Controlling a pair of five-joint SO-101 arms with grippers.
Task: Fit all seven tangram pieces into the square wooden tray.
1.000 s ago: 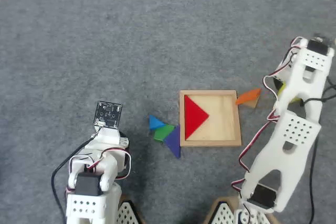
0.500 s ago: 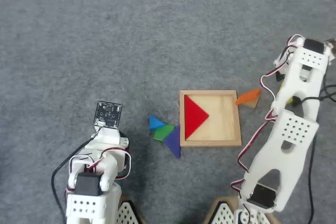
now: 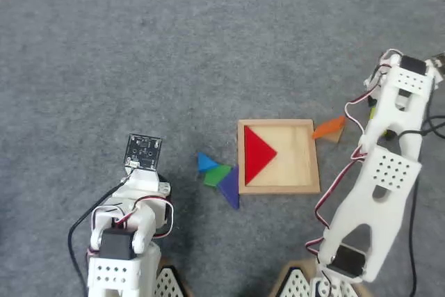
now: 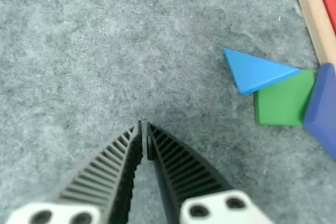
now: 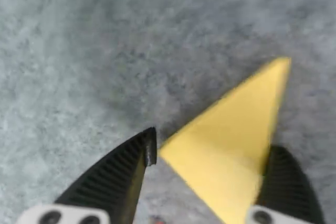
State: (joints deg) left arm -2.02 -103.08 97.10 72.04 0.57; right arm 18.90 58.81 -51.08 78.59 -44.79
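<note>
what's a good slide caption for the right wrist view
Right gripper closing around the yellow triangle, grey mat behind

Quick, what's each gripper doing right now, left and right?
Left gripper: closed, holding nothing, above the carpet.
Right gripper: open, closing around the yellow triangle.

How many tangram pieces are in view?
6. Red triangle in the tray; blue triangle, green square, purple piece beside its left edge; orange piece off its far right corner; yellow triangle between the right gripper's open fingers. A seventh may be hidden.
</note>
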